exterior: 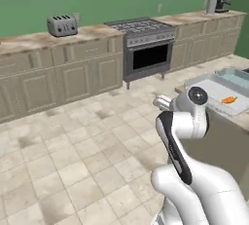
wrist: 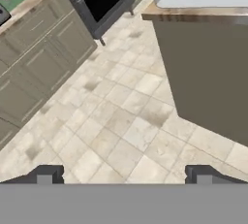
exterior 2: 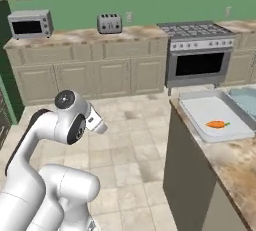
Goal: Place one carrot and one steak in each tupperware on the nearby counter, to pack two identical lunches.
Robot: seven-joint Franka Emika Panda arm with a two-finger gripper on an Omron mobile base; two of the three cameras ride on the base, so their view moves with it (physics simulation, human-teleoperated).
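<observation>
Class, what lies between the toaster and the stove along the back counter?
In the right base view, bare marbled counter separates the toaster from the stove, with a wall outlet above.

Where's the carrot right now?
The carrot lies inside the large whitish rectangular tupperware on the counter to the arm's right, with the smaller blue-grey tupperware just beyond it.

The arm [exterior: 194, 180] was glossy white, built of thick rounded links with smooth, swollen shells. A black band curved along the side of one link, and the joints between the shells were pale grey. A round dark grey cap with a pale centre closed the end of the upper joint [exterior 2: 65, 99]. The two finger tips [wrist: 47, 174] were small, dark grey and blocky, each with a paler pad.
</observation>
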